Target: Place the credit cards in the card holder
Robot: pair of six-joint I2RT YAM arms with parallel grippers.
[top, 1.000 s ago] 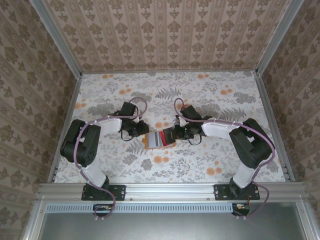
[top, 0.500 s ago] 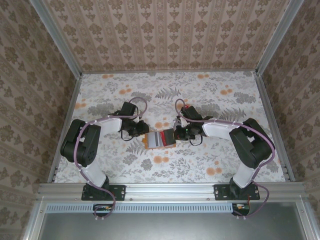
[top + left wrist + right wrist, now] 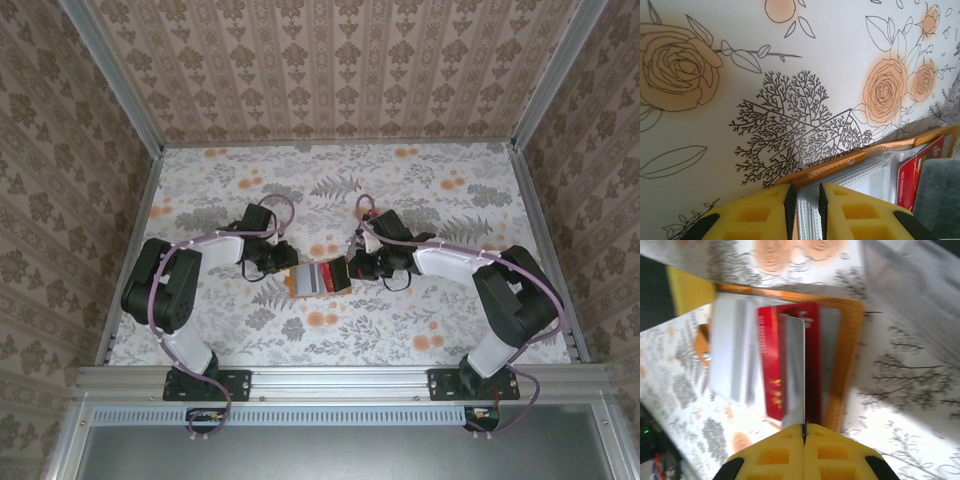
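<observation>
Your card holder (image 3: 318, 279) lies open near the middle of the table (image 3: 420, 185), orange rim up, grey pockets showing. Your left gripper (image 3: 288, 262) sits at its 9 o'clock, jaws narrow and clamped on the holder's edge. Your right gripper (image 3: 352, 268) is at its 3 o'clock, closed tight on a dark grey card (image 3: 794, 370) held edge-on above the red card (image 3: 772, 365), which is tucked into the holder's right half.

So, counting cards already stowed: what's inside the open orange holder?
A red card lies in the card holder, beside pale sleeves. The right pincer holds a dark card over it, hiding whatever lies underneath.
</observation>
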